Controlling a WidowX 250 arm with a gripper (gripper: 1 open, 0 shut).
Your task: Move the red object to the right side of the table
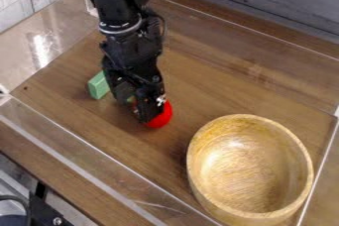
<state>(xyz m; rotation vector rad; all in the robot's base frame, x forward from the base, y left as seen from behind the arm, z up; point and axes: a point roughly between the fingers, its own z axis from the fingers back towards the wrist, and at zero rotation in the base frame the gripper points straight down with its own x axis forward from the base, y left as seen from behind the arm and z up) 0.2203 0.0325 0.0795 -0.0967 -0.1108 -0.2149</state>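
Grasping is judged to be the step in hand: the gripper (pixel 147 108), jaws spread apart, is held over the red fruit (pixel 158 116) lying at ten o'clock from the wooden bowl (pixel 249 166) on the table (pixel 239 71), so lowering and closing are called for next.

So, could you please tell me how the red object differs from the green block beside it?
The red object is rounded; the green block is flat-sided. The red object lies right of the arm, nearer the wooden bowl; the green block lies left. Both are small and rest on the table.
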